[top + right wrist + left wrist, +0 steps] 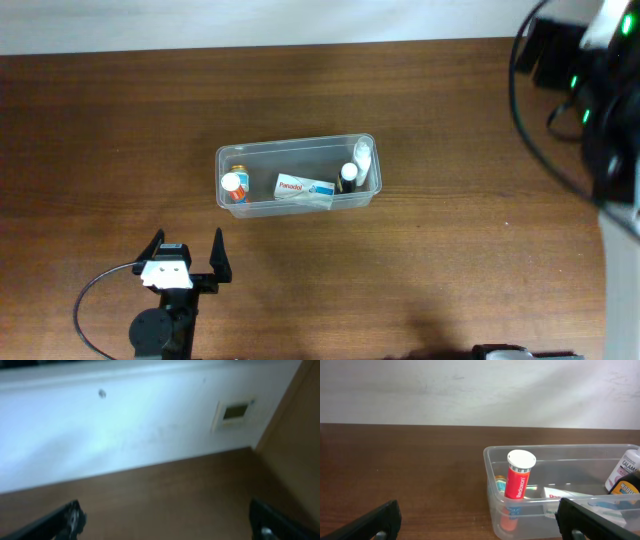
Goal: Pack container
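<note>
The clear plastic container (297,150) stands mid-table. Inside it are a red tube with a white cap (233,186) at the left end, a white Panadol box (305,188) lying flat in the middle, and a white bottle (362,154) with a dark bottle (348,178) at the right end. In the left wrist view the container (495,485) is ahead to the right, with the red tube (518,475) leaning in its near corner. My left gripper (187,250) (480,522) is open and empty, short of the container's left end. My right gripper (167,522) is open and empty over bare table.
The right arm (610,90) with its cables stands at the table's far right edge. A white wall with a small wall plate (234,412) lies beyond the table's back edge. Brown wooden tabletop (450,270) surrounds the container.
</note>
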Robot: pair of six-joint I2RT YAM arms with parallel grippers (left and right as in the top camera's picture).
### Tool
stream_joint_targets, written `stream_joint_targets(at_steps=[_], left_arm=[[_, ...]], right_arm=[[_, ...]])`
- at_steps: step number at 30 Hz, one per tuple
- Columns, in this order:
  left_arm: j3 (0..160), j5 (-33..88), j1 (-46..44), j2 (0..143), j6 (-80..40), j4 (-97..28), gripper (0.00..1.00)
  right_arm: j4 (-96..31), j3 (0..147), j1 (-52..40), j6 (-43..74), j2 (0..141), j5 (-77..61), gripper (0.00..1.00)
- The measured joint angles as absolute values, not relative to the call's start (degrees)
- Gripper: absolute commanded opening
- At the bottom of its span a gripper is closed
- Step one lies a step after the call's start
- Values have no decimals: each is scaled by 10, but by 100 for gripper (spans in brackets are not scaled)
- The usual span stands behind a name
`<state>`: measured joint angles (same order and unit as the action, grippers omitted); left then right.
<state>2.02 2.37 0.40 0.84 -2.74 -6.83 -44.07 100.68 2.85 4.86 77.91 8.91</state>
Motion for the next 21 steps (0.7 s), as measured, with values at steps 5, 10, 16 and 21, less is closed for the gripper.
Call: stream_joint_targets(at_steps=[5,10,16,21], left_arm=[[20,24,4,8,-27,-68,99],[20,24,4,8,-27,-68,99],[20,24,4,8,-27,-68,99],[20,24,4,8,-27,-68,99]], right_arm=[[-293,778,29,47,646,69,98],[-165,571,29,47,502,44,98],[-53,347,29,47,321,12,98],[-13,220,29,47,203,-4,98]])
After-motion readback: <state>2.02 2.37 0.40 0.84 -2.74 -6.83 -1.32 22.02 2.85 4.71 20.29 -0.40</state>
